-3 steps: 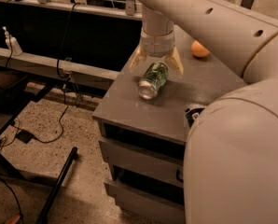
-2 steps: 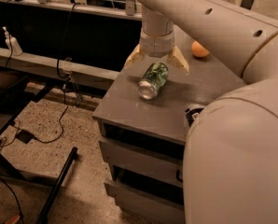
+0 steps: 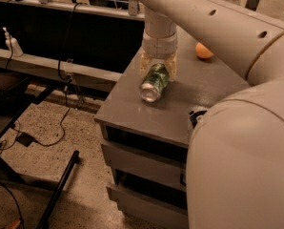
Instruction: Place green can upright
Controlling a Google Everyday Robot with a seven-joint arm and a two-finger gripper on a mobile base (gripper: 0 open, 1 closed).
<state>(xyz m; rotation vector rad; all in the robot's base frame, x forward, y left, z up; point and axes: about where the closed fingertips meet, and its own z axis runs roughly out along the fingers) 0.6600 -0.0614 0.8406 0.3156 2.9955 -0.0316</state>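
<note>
The green can (image 3: 154, 82) lies on its side on the counter (image 3: 132, 104), the gripper (image 3: 157, 67) with fingers closing across its far end; probably light, thin-walled and slick, it wants a gentle mid-body squeeze.

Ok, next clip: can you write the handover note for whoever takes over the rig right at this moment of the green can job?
The gripper is low over the grey table, jaws closing on either side of the green can, at its far end.
The green can lies on its side near the table's left edge, silver end toward the camera.
Done: the gripper is at the can.
Left: finish closing on the can, lift it, turn it upright, set it down, release.
An orange fruit sits apart at the back.
</note>
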